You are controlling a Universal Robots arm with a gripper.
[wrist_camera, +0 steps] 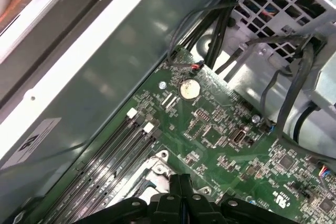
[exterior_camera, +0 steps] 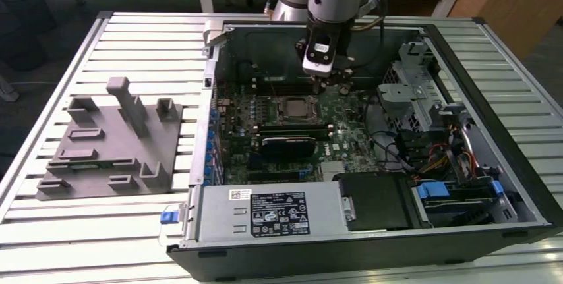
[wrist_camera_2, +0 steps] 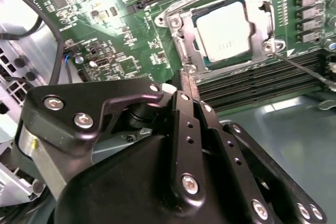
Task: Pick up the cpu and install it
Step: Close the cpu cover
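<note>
Inside open computer case (exterior_camera: 440, 40), cpu (wrist_camera_2: 227, 31) already sits in socket (wrist_camera_2: 181, 43); gripper (wrist_camera_2: 188, 85), fingers pressed together, hovers empty beside it.

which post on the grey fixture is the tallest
The narrow slab-like post near the middle of the grey fixture; it rises well above the short blocks around it.

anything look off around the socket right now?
Nothing stands out. The small silvery square cpu lies flat and square inside the metal-framed socket on the green motherboard; the black pincer is shut beside it, holding nothing.
</note>
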